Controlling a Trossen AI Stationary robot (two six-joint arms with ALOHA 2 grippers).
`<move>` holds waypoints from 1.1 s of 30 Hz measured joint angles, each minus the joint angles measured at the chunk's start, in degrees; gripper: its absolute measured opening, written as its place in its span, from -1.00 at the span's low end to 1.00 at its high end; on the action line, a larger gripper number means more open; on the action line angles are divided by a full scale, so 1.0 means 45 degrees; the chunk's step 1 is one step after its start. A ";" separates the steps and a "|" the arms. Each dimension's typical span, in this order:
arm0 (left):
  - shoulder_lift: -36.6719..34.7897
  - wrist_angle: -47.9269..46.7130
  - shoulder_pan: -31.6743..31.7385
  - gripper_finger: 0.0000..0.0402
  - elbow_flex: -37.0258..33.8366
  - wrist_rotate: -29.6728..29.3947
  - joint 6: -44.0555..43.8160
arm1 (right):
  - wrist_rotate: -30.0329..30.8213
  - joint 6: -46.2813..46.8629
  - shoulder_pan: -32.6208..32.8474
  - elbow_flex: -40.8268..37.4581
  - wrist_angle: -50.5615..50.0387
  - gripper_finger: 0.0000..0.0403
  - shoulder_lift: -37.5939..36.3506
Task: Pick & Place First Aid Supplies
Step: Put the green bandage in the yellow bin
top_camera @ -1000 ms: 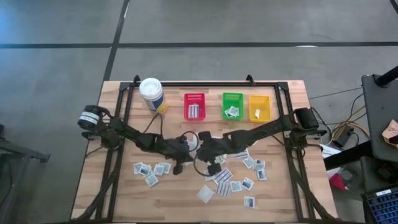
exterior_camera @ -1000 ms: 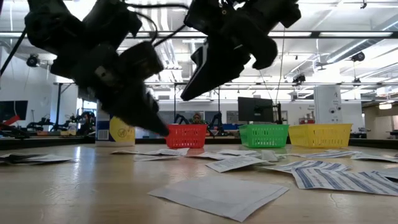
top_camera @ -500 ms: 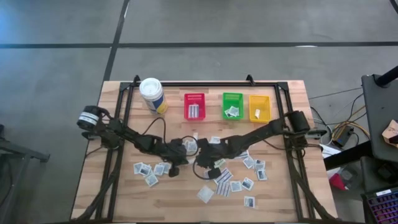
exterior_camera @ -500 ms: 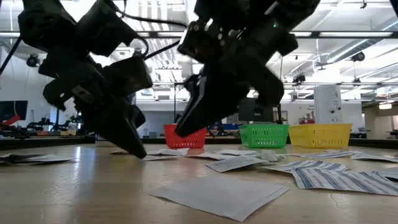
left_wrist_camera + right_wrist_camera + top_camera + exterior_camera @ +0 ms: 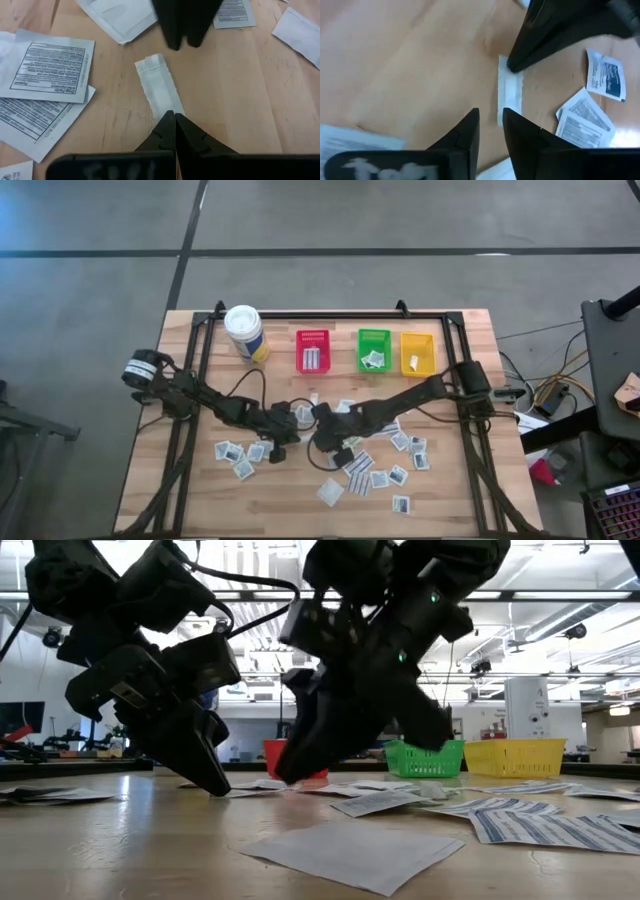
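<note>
Left gripper point(image 5: 174, 116) pinched closed, tips on narrow crinkle-edged white paper packet point(image 5: 159, 85); right gripper point(image 5: 490, 116) narrowly parted at its 3 o'clock end.

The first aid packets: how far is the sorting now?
Done: a few packets lie in the red, green and yellow plastic bins. In hand: the shut left gripper pins a narrow white paper packet; the right gripper nears it. Left: many flat white packets on the wooden table.

The wooden bench point(image 5: 200, 490) stands on a grey floor point(image 5: 90, 280) with a dark line point(image 5: 320, 252) across it at 12 o'clock. Far back, the big room has long ceiling lights point(image 5: 560, 610), a dark screen point(image 5: 20, 718) and white walls point(image 5: 600, 725).
</note>
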 joint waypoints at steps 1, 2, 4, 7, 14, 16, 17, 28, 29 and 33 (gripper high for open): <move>0.0005 0.0003 0.0000 -1.00 -0.0005 0.0000 -0.0005 | 0.0006 -0.0176 -0.0014 0.0000 0.0037 -0.54 0.0113; 0.0015 0.0012 0.0000 -1.00 -0.0007 0.0000 -0.0007 | 0.0014 -0.0298 -0.0020 0.0000 0.0073 -0.51 0.0207; 0.0020 0.0055 0.0000 -1.00 -0.0015 0.0042 -0.0010 | 0.0093 -0.0534 -0.0020 0.0045 0.0170 -0.46 0.0364; 0.0029 0.0117 0.0000 -1.00 -0.0024 0.0155 -0.0024 | 0.0798 -0.0698 0.0000 0.0147 0.0346 -0.41 0.0547; 0.0039 0.0151 0.0000 -1.00 -0.0044 0.0296 -0.0330 | 0.1304 -0.1367 -0.0020 0.0189 0.0424 -0.39 0.0700; 0.0044 0.0151 0.0000 -1.00 -0.0049 0.0335 -0.0384 | 0.1560 -0.1530 -0.0015 0.0189 0.0424 -0.39 0.0705; 0.0048 0.0155 0.0000 -1.00 -0.0053 0.0340 -0.0407 | 0.1707 -0.1616 -0.0015 0.0189 0.0426 -0.40 0.0710; 0.0052 0.0165 0.0000 -1.00 -0.0063 0.0359 -0.1487 | 0.2347 -0.2061 -0.0025 0.0155 0.0685 -0.48 0.0749; 0.0053 0.0163 0.0000 -1.00 -0.0063 0.0359 -0.1579 | 0.2347 -0.2070 -0.0030 0.0151 0.0698 -0.49 0.0749; 0.0063 0.0246 0.0000 -1.00 -0.0073 0.0367 -0.1815 | 0.2347 -0.2055 -0.0039 0.0151 0.0708 -0.55 0.0758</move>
